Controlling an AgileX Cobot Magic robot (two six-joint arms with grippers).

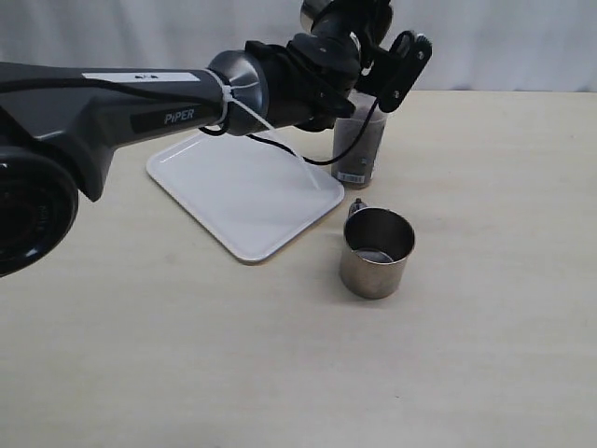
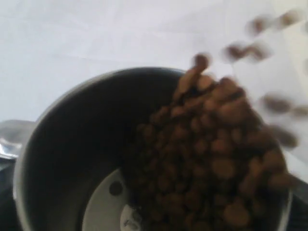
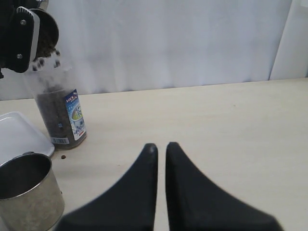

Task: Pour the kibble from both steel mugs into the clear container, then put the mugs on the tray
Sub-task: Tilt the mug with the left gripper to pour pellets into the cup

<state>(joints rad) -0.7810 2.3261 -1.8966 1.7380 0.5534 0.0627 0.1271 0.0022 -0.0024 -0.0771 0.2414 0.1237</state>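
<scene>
My left gripper is shut on one steel mug, held tipped above the clear container. Kibble slides over the mug's rim and falls. In the right wrist view the tipped mug drops pellets into the container, which is filled with kibble to well over half its height. The second steel mug stands upright on the table in front of the container, beside a corner of the white tray. My right gripper is shut with nothing in it, well above the table and out of the exterior view.
One stray pellet lies on the table by the container's base. The left arm stretches over the tray's far side. A white curtain backs the table.
</scene>
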